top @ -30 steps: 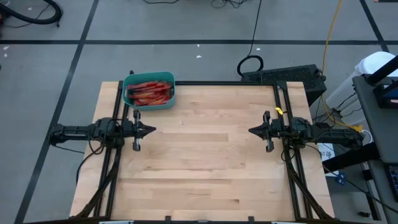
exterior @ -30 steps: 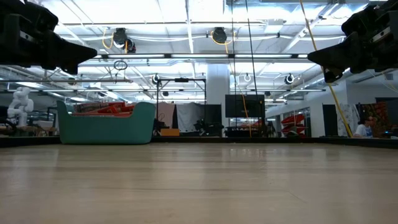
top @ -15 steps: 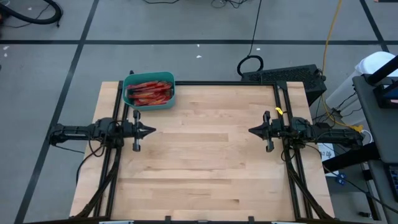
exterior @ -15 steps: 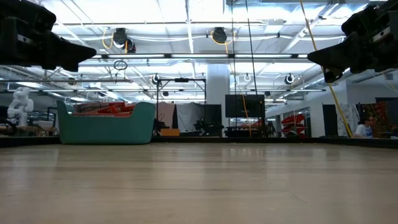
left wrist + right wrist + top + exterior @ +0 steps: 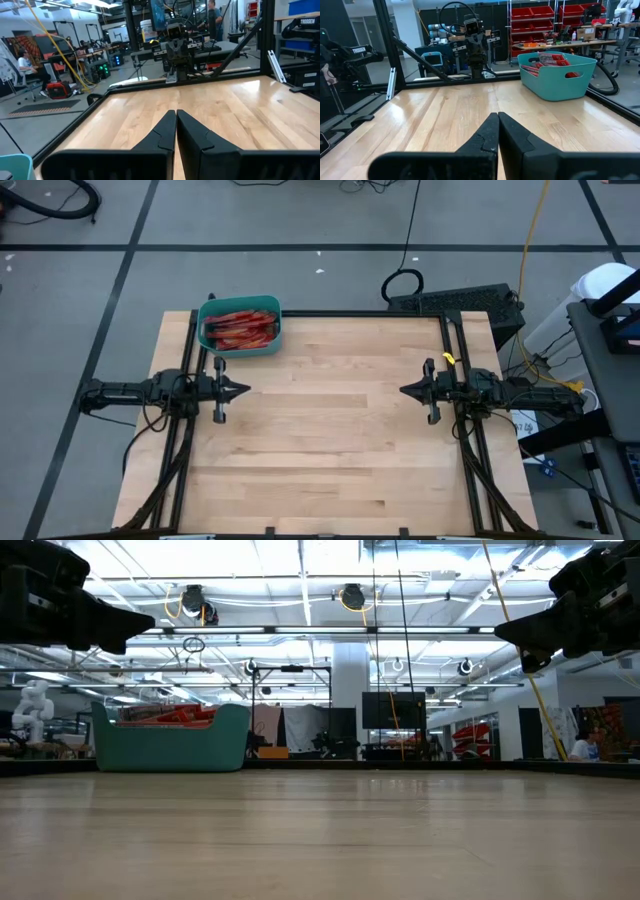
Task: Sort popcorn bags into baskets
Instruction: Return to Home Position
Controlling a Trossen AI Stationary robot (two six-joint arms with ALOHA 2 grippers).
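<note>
While nothing has shifted, the left end effector (image 5: 244,390) and the right end effector (image 5: 403,390) stay shut.

The high camera looked straight down from well above and covered the whole table (image 5: 320,440). The low camera sat at table-top height, near the table edge, and faced level across the wood toward the teal bin (image 5: 170,745) and the room behind. The left wrist camera looked past the left gripper (image 5: 176,114) toward the right arm (image 5: 177,55). The right wrist camera looked past the right gripper (image 5: 498,116) toward the left arm (image 5: 474,40), and shared the teal bin with the high and low views.
</note>
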